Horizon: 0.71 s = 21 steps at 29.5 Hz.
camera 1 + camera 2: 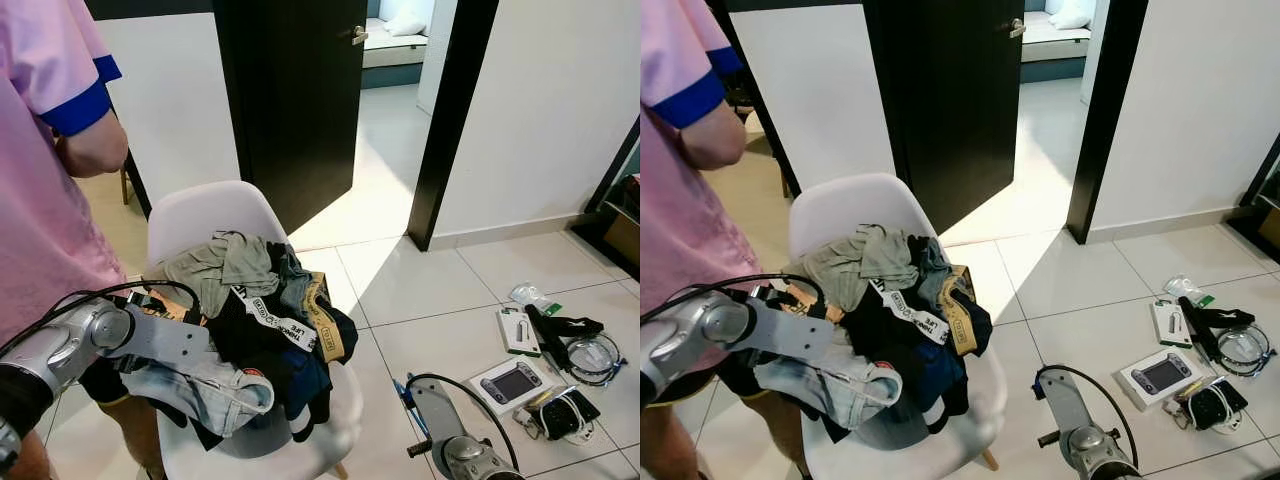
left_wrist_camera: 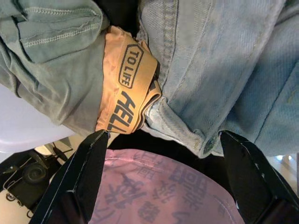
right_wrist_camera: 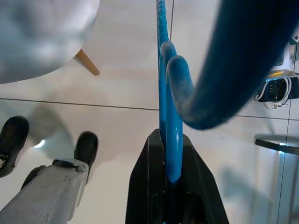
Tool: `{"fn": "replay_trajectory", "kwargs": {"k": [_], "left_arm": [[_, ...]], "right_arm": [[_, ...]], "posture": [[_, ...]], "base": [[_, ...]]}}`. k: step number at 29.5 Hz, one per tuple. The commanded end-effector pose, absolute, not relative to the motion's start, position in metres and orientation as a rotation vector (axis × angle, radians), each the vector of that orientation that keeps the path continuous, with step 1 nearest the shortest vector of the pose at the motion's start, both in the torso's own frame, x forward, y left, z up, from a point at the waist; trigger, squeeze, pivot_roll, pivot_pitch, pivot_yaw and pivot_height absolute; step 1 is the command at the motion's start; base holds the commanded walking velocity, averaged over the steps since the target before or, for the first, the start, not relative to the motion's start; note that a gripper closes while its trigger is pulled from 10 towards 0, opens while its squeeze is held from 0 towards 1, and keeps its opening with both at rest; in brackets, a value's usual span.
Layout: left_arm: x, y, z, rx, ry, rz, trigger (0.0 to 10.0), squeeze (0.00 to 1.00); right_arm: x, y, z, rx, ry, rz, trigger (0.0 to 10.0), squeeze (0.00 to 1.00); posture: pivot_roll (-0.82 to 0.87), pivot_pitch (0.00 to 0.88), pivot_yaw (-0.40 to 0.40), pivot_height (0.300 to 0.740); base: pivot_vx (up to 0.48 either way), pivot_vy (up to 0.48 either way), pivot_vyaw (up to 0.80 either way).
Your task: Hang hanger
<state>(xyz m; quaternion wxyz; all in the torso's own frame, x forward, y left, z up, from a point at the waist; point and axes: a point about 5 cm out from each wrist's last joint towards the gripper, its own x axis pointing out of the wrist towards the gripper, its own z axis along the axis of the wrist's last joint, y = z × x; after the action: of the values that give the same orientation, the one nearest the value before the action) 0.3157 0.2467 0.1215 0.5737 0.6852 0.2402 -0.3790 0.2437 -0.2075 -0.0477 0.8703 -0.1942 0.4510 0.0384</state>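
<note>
A blue hanger (image 3: 174, 93) sits pinched between the black fingers of my right gripper (image 3: 168, 136), which is shut on it and held low over the tiled floor; a bit of the blue hanger (image 1: 403, 392) shows by my right arm (image 1: 452, 440). My left arm (image 1: 165, 340) reaches across a pile of clothes (image 1: 262, 310) on a white chair (image 1: 205, 215). My left gripper (image 2: 164, 136) is open, its fingertips (image 2: 98, 140) close to an orange printed band (image 2: 126, 88), a denim piece (image 2: 219, 70) and an olive garment (image 2: 51, 56), holding nothing.
A person in a pink shirt (image 1: 40, 180) stands right beside the chair on my left. A dark door (image 1: 290, 90) stands open behind the chair. Boxes, cables and a power strip (image 1: 560, 412) lie on the floor at the right.
</note>
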Motion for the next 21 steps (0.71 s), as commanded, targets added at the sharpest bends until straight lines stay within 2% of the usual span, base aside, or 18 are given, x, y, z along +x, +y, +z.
{"fn": "replay_trajectory", "kwargs": {"k": [1,21], "left_arm": [[0.3128,0.2461,0.1114,1.601,0.583,-0.907,10.0,0.00],[0.3220,0.2450,0.1016,1.602,0.483,-0.826,10.0,0.00]], "right_arm": [[0.2434,-0.2057,-0.0482,-0.401,0.940,0.083,10.0,0.00],[0.2434,-0.2055,-0.0483,-0.404,0.938,0.090,10.0,0.00]], "posture": [[0.06,0.000,0.021,0.740],[0.05,0.000,0.018,0.740]], "base": [[0.000,0.000,0.00],[0.000,0.000,0.00]]}}
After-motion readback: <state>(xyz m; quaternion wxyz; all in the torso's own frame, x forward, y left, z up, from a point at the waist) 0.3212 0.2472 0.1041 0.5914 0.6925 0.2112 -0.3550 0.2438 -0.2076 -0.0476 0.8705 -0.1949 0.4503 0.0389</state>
